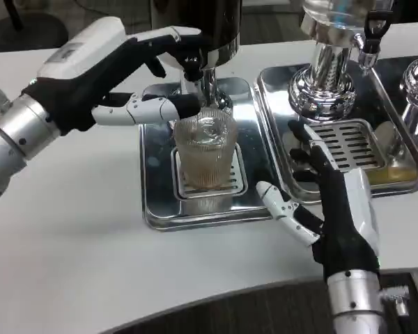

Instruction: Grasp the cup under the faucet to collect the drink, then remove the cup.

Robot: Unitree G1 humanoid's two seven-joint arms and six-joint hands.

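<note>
Head view: left robot hand [136, 76] works the faucet [198, 66], filling the ribbed cup [205, 149]; right robot hand [327, 202], spread, must grasp it next.

Looks like a drinks station in a lab or demo room: chrome beverage dispensers [325, 69] stand on steel drip trays [160, 209] with slotted grates [350, 145], all on a plain white desk [70, 243] over dark flooring.

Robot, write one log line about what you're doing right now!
stage: filling | cup: on drip tray grate under faucet | left hand: at faucet | right hand: open, beside tray, holding nothing
</note>
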